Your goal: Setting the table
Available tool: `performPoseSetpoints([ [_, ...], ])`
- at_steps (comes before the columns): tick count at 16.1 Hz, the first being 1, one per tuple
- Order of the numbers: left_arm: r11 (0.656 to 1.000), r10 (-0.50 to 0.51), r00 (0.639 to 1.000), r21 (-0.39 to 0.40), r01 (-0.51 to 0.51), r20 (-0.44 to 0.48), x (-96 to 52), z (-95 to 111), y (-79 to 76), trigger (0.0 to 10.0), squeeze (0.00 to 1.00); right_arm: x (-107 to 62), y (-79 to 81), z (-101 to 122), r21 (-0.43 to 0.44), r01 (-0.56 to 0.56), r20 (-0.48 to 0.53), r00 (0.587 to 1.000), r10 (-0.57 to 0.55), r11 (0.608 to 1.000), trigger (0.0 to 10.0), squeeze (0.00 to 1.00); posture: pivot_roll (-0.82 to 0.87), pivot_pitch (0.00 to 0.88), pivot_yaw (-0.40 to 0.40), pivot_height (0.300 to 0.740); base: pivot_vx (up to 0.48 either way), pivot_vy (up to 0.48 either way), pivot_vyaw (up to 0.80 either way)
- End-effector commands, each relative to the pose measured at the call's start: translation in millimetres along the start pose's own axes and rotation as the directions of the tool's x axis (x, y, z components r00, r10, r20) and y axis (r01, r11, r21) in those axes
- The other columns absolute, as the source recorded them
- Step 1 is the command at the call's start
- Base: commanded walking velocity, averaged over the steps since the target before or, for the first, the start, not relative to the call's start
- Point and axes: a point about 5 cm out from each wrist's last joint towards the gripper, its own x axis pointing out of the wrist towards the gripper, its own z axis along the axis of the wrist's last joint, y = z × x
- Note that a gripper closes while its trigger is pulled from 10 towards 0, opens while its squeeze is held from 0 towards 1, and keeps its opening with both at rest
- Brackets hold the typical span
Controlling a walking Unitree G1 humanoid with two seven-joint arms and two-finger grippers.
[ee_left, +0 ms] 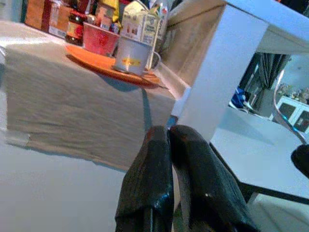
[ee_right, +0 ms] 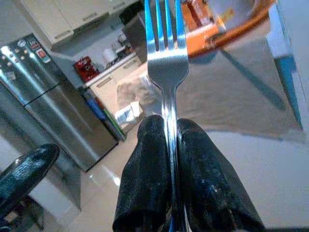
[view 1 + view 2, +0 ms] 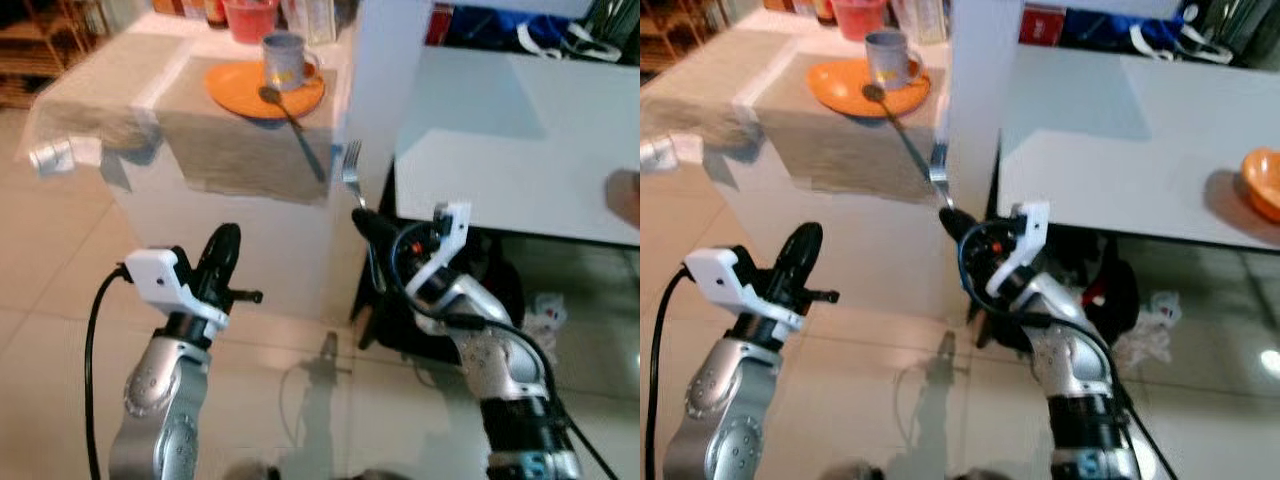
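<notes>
**Fork held upright beside the white table**

Fork [image 2: 166,58] is clamped by its handle between the two black fingers of the right gripper [image 2: 170,126], tines pointing up. In the head views the fork [image 3: 352,172] is seen in front of the white table [image 3: 250,230], just off its near right corner and above the level of its top. The right gripper [image 3: 368,226] is pressed tight on the handle, with no gap left beside the metal.

On the white table a beige placemat [image 3: 245,140] is laid, its front edge hanging over the table's near side. At the back of the placemat an orange plate [image 3: 240,95] is set, and a grey mug [image 3: 283,60] stands on the plate. A spoon [image 3: 292,120] is laid with its bowl on the plate's near rim and its handle running out over the placemat toward the table's near right corner. Behind the plate, at the far edge of the table, a red cup [image 1: 99,39], a carton [image 1: 140,26] and jars are stood.

The left gripper [image 3: 220,255] is held low in front of the white table, left of the fork, its fingers [image 1: 149,179] closed together on nothing.

To the right of the white table a second, lower white surface [image 3: 1120,150] is seen, with an orange bowl [image 3: 1262,182] near its right edge.
</notes>
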Motion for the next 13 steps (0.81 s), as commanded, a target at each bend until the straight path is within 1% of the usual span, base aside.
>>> performPoseSetpoints([
  [1,1.0,0.0,1.0,0.007,0.0,-0.014,-0.8,-3,1.3,10.0,0.0,4.2,3.5,5,-0.014,-0.013,0.02,1.0,0.013,1.0,10.0,0.0,-0.08,0.087,-0.017,0.74,0.0,-0.45,0.0],
  [3,1.0,-0.009,1.0,0.008,0.009,-0.021,0.1,-6,-0.2,10.0,0.0,6.4,4.5,4,-0.015,-0.004,0.034,0.999,0.004,1.0,10.0,0.0,-0.08,0.085,-0.017,0.74,0.0,-0.45,0.0],
  [6,1.0,-0.01,0.998,0.021,0.011,-0.056,-2.3,-16,1.1,10.0,0.0,6.9,-3.1,-4,-0.019,0.064,0.03,0.998,-0.063,0.998,10.0,0.0,-0.09,0.087,-0.015,0.74,0.0,-0.449,0.0],
  [8,1.0,0.002,0.997,0.024,0.0,-0.072,-4.2,-21,4.3,10.0,0.0,7.0,-2.2,-6,-0.023,0.066,0.028,0.997,-0.066,0.998,10.0,0.0,-0.09,0.087,-0.014,0.74,0.0,-0.448,0.0],
  [13,1.0,-0.003,0.998,0.03,0.004,-0.057,-0.9,-17,4.4,10.0,0.0,12.0,3.9,1,-0.028,0.038,0.068,0.997,-0.036,0.999,10.0,0.0,-0.09,0.085,-0.01,0.74,0.0,-0.45,0.0],
])
